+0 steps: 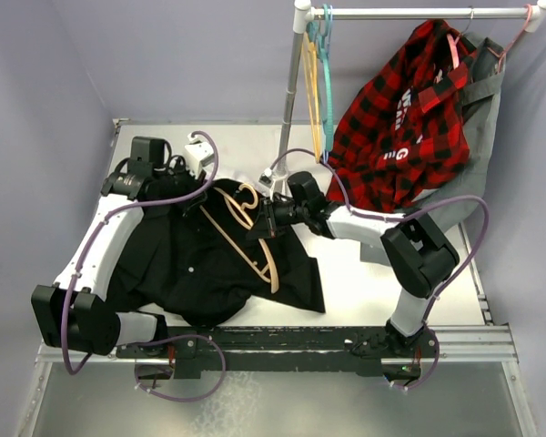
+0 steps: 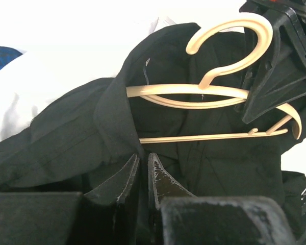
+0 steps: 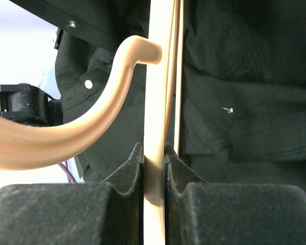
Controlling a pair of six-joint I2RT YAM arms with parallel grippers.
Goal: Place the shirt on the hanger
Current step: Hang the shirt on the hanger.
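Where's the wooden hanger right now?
In the top view the hanger lies on the black shirt, left of the table centre, with the jaws of the right gripper clamped on one arm.

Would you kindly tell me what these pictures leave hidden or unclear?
Top view: the shirt's sleeves, bunched up and partly under the left arm.
Left wrist view: part of one hanger arm, behind the right gripper.
Right wrist view: the hook's tip, cut off at the left edge.
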